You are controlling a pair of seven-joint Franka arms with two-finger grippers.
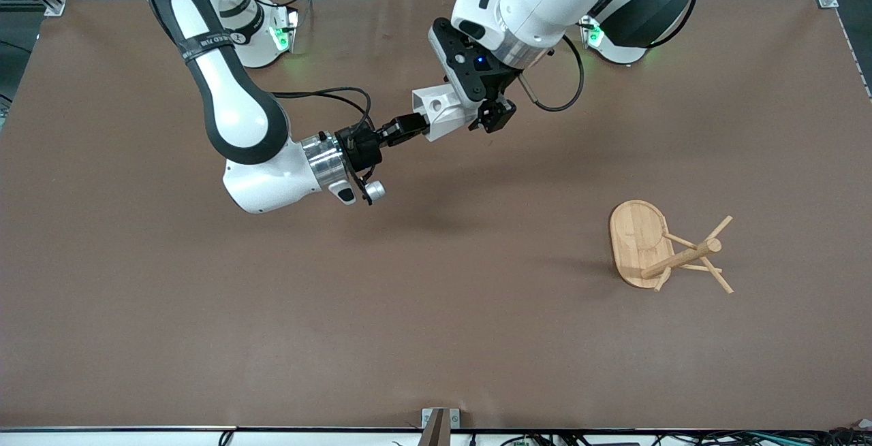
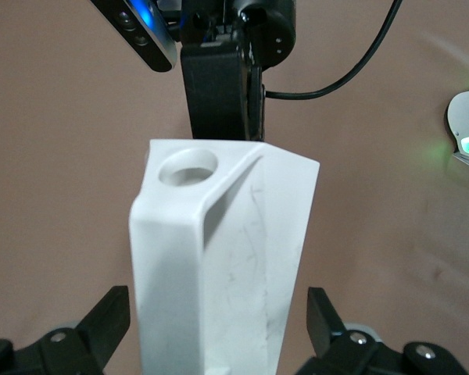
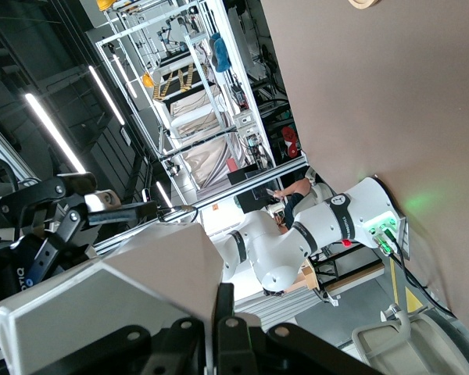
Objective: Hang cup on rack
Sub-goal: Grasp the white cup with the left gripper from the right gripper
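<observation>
Aloft, right gripper (image 1: pixel 421 121) clamps the cup (image 1: pixel 441 113) — left gripper (image 1: pixel 477 116) jaws wide around it.

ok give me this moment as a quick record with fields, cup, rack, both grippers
cup: white faceted cup held up in the air over the table, handle hole visible
right gripper: right gripper shut on the cup's rim
left gripper: left gripper open, fingers on either side of the cup, not closed on it
rack: bamboo rack standing on the table toward the left arm's end, pegs bare
stage: cup not yet hung
</observation>
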